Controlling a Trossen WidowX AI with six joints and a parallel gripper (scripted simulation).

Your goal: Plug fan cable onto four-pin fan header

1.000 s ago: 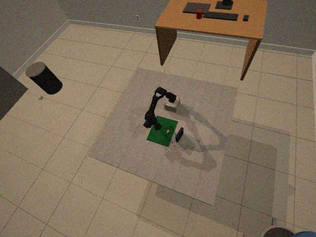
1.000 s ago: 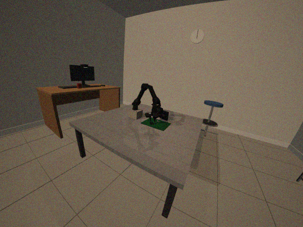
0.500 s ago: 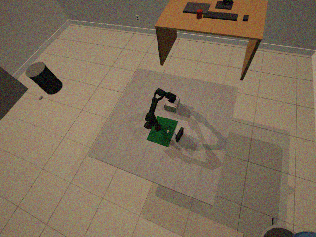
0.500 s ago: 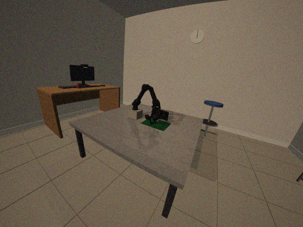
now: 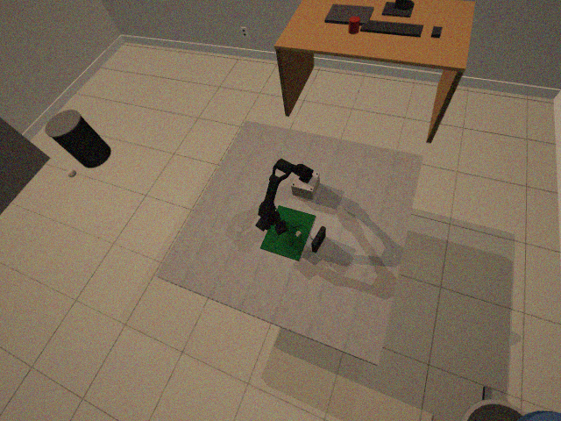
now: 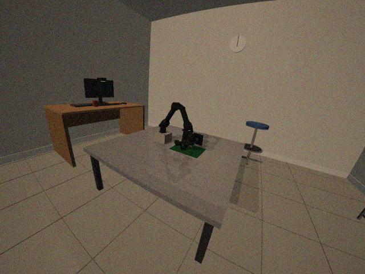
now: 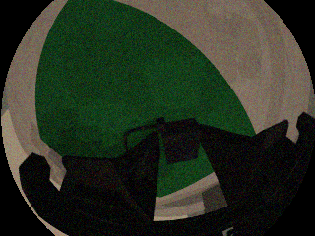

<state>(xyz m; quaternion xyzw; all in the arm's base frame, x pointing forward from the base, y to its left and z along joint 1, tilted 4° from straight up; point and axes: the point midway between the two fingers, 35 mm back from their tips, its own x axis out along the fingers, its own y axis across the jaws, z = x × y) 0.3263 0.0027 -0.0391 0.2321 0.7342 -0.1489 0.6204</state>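
Observation:
The green board (image 5: pixel 284 250) (image 6: pixel 193 152) (image 7: pixel 112 73) lies on the grey table. A small cream part (image 5: pixel 297 233), which looks like the header, stands on the board's right half. The black fan (image 5: pixel 318 239) (image 6: pixel 198 138) stands upright just off the board's right edge. In the wrist view the dark plug (image 7: pixel 179 145) sits low over the board with its thin cable running off to the left. My gripper (image 5: pixel 280 228) (image 6: pixel 183 146) (image 7: pixel 177 132) is down at the board with one finger on each side of the plug. A sliver of green still shows beside the plug.
The arm's grey base box (image 5: pixel 304 185) (image 6: pixel 167 137) stands behind the board. An orange desk (image 5: pixel 376 43) (image 6: pixel 88 113) with a monitor, a dark bin (image 5: pixel 79 139) and a blue stool (image 6: pixel 256 126) stand away from the table.

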